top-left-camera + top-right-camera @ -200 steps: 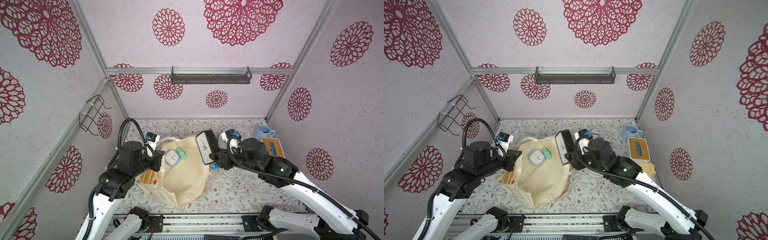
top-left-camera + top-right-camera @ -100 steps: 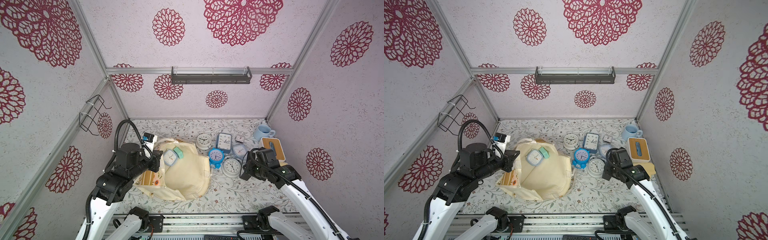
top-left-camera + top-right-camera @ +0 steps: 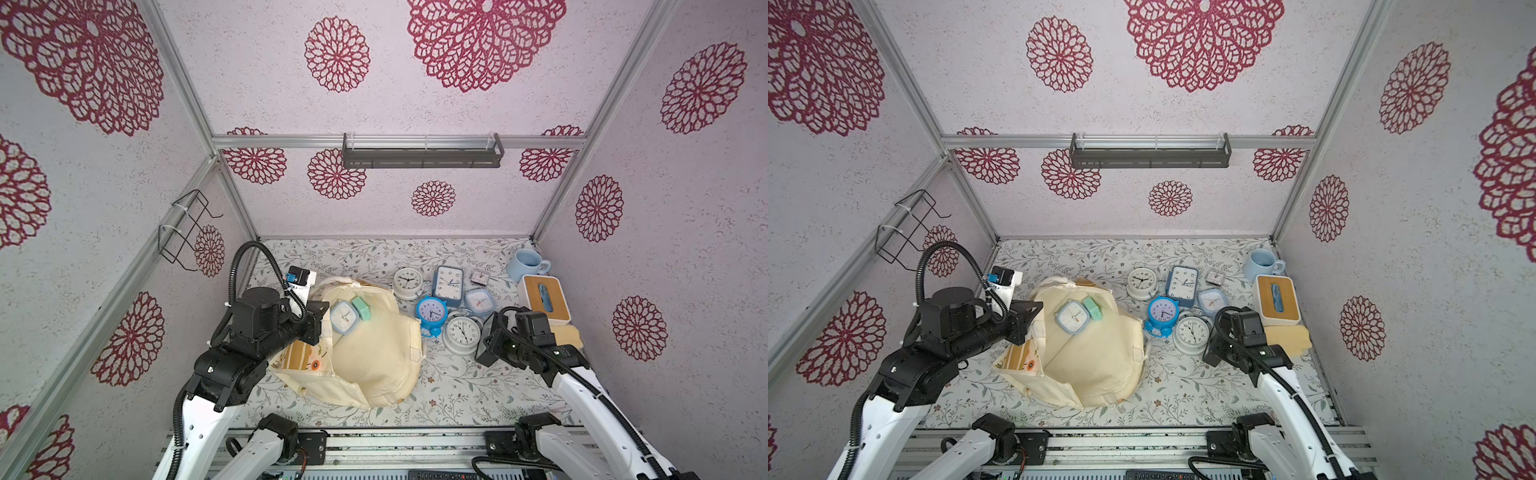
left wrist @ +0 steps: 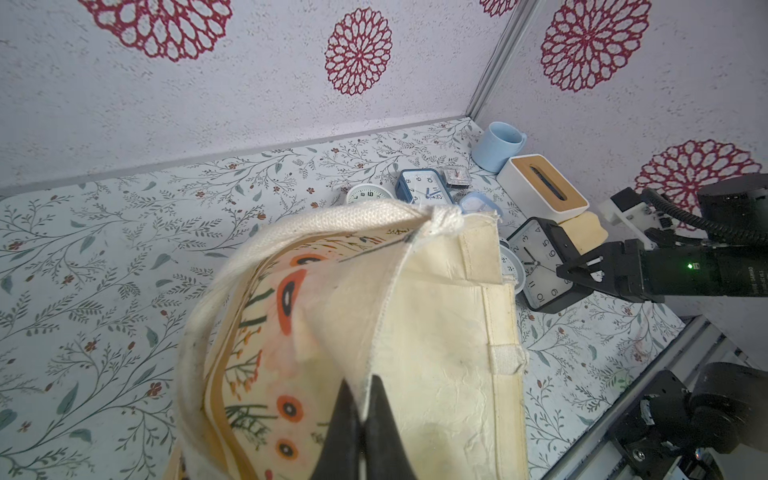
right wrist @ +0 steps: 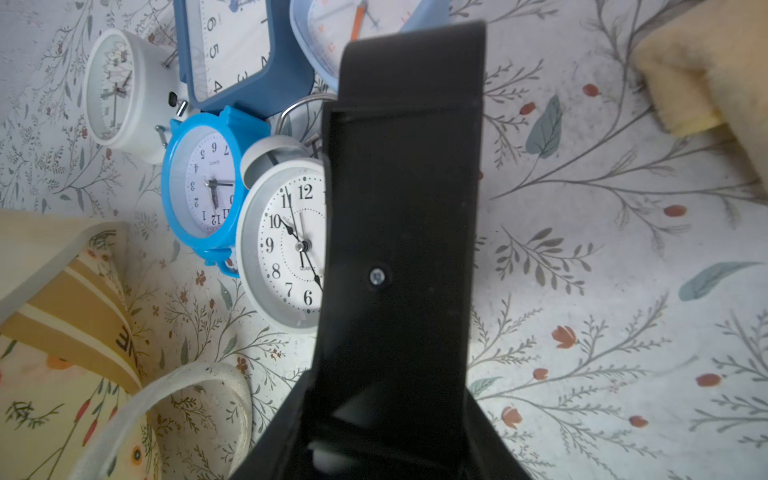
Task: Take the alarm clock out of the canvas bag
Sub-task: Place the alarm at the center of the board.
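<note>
The cream canvas bag (image 3: 374,357) (image 3: 1096,361) lies slumped on the table's left half, its striped flowered panel showing at the left. My left gripper (image 3: 320,321) (image 4: 361,386) is shut on the bag's rim and holds that edge up. A black square alarm clock (image 3: 487,338) (image 4: 540,266) (image 5: 403,199) stands tilted low over the table, right of the bag, with my right gripper (image 3: 496,343) (image 5: 388,382) shut on it. A pale blue square clock (image 3: 343,318) and a mint green block (image 3: 362,307) rest on the bag's cream fabric.
Several clocks crowd the table's middle: a white round one (image 3: 408,282), a dark blue rectangular one (image 3: 449,286), a bright blue twin-bell one (image 3: 431,313), a white twin-bell one (image 3: 461,332) beside the black clock. A blue mug (image 3: 525,265), tissue box (image 3: 542,299) and yellow sponge (image 3: 567,334) line the right wall.
My right arm carried the black clock from above the bag to the right and down beside the other clocks. The left gripper kept its hold on the bag.
</note>
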